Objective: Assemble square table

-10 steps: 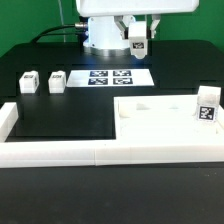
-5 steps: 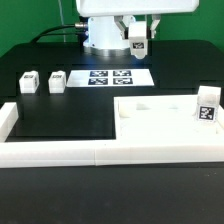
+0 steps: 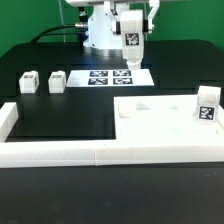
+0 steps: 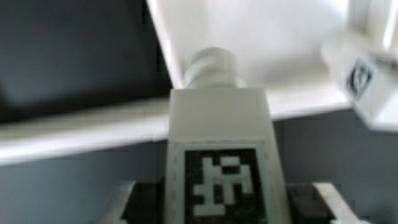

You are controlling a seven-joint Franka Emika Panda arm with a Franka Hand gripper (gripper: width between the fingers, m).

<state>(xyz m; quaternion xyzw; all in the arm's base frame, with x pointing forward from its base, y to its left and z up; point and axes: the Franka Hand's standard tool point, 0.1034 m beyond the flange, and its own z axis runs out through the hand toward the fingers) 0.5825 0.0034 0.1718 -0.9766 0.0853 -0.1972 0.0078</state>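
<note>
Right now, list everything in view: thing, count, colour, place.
table top: one, white, front, exterior view's right.
loose leg blocks: two, white, tagged, side by side, exterior view's left.
standing leg block: one, white, tagged, at the table top's right end.
held leg block: one, white, tagged, raised, rear.
marker board: one, white, black tags, middle.
border wall: one, white, front and left edges.
table: one, black.
arm: one, white, rear.
gripper: one, shut on the held leg block.

Marker board (image 3: 110,76) lies flat, tags up, toward the back of the black table (image 3: 60,118). Long white border wall (image 3: 90,153) runs along the table's near edge and turns back at the exterior view's left corner. Green backdrop (image 3: 200,25) behind, dark cable (image 3: 52,33) in front of it on the exterior view's left
</note>
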